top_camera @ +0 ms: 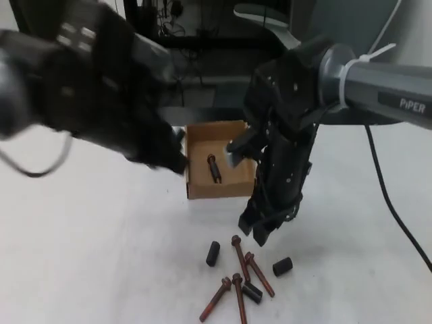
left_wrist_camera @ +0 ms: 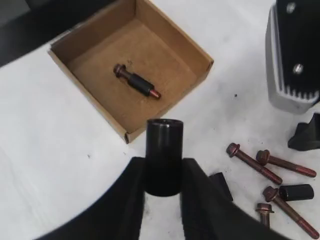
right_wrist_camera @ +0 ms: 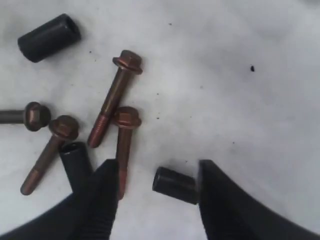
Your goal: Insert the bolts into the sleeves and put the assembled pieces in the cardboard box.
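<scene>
Your left gripper (left_wrist_camera: 164, 172) is clenched on a black sleeve (left_wrist_camera: 164, 150). The sleeve stands upright between the fingers, its open end is up, and there is no bolt in it. It is held above the counter (left_wrist_camera: 60, 165), close beside the cardboard box (left_wrist_camera: 175, 37).

Your right gripper (right_wrist_camera: 156, 170) is released, with the fingers apart, and it hangs low over the loose parts. One loose sleeve (right_wrist_camera: 174, 185) lies on the counter between its two fingers and is not grasped. It lies very close to one finger, but I cannot tell if it touches it.

About the progress: one assembled piece (left_wrist_camera: 136, 81), a bolt pushed through a sleeve, already lies flat inside the box, near the middle of its floor. This one is done.

What is left lies between the box and the near edge of the counter. You have four bolts (top_camera: 241, 256) there, lying close together, some of them crossing or touching. Among them are three sleeves, counting the one between the fingers of the right gripper; another one (right_wrist_camera: 49, 37) lies a little apart from the bolts.

Together with the sleeve in your left gripper this makes four sleeves for four bolts, so I judge that four pairs must be joined and put in the box. The task is in its early part. The step in hand seems to be the second pair: the held sleeve waits for a bolt.
</scene>
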